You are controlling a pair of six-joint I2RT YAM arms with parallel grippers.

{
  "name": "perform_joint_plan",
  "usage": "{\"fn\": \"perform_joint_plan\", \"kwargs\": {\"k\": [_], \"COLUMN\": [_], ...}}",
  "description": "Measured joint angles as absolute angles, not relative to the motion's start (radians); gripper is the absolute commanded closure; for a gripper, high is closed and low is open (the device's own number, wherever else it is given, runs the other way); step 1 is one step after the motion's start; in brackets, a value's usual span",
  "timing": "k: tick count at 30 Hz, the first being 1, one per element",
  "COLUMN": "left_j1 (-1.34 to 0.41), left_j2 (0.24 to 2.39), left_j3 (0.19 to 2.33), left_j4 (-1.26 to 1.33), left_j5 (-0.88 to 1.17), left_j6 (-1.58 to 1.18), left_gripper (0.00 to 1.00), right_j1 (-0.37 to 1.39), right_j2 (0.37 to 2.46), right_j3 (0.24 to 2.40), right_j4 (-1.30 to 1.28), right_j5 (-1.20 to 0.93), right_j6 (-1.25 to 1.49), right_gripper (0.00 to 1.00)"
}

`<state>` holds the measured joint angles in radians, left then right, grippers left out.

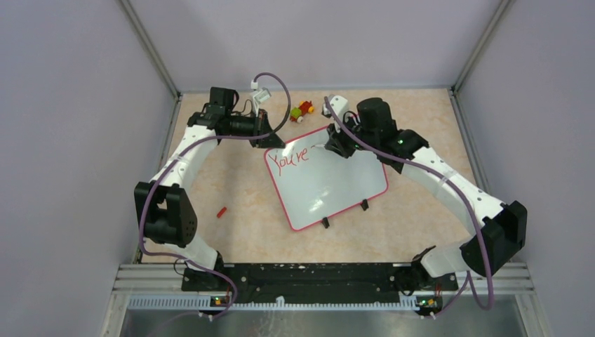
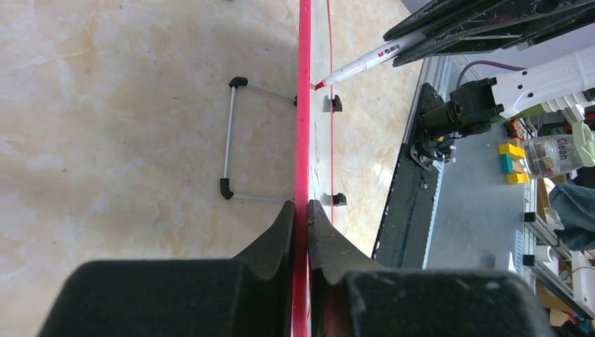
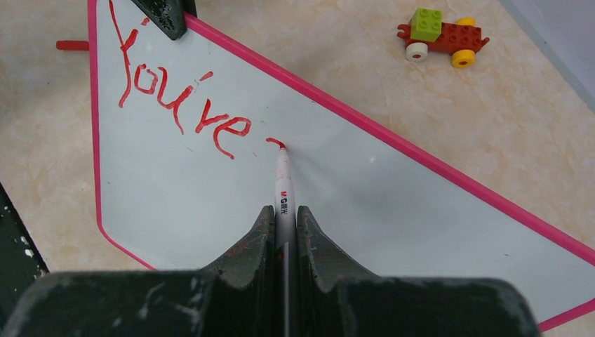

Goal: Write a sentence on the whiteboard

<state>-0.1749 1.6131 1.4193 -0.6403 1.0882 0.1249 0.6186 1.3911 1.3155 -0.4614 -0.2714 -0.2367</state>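
The whiteboard [image 1: 330, 184] with its pink-red rim lies tilted in the middle of the table. Red slanted lettering [image 1: 289, 157] on it reads "You're" [image 3: 179, 105], with a short fresh stroke after it. My left gripper [image 1: 265, 133] is shut on the board's far left corner; the left wrist view shows the jaws pinching the pink rim [image 2: 302, 140] edge-on. My right gripper [image 1: 335, 144] is shut on a white marker [image 3: 283, 189], whose red tip touches the board just right of the lettering. The marker also shows in the left wrist view [image 2: 365, 63].
A small brick toy car [image 1: 302, 110] sits behind the board near the back wall; it also shows in the right wrist view [image 3: 440, 35]. A red marker cap [image 1: 222, 210] lies on the table left of the board. Two black clips [image 1: 344, 213] sit on the board's near edge.
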Motion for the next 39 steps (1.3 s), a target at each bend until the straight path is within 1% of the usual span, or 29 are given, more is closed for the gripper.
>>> {"fn": "perform_joint_plan", "kwargs": {"k": [26, 39], "left_j1": [-0.177, -0.178], "left_j2": [1.613, 1.613], "left_j3": [1.419, 1.420], "left_j4": [-0.638, -0.639], "left_j5": [1.079, 1.085], "left_j6": [0.130, 0.130], "left_gripper": [1.00, 1.00], "right_j1": [0.633, 0.633], "right_j2": [1.379, 1.377], "right_j3": [1.271, 1.360], "right_j4": [-0.503, -0.514], "right_j5": [-0.288, -0.265], "right_j6": [-0.265, -0.269], "right_gripper": [1.00, 1.00]}}
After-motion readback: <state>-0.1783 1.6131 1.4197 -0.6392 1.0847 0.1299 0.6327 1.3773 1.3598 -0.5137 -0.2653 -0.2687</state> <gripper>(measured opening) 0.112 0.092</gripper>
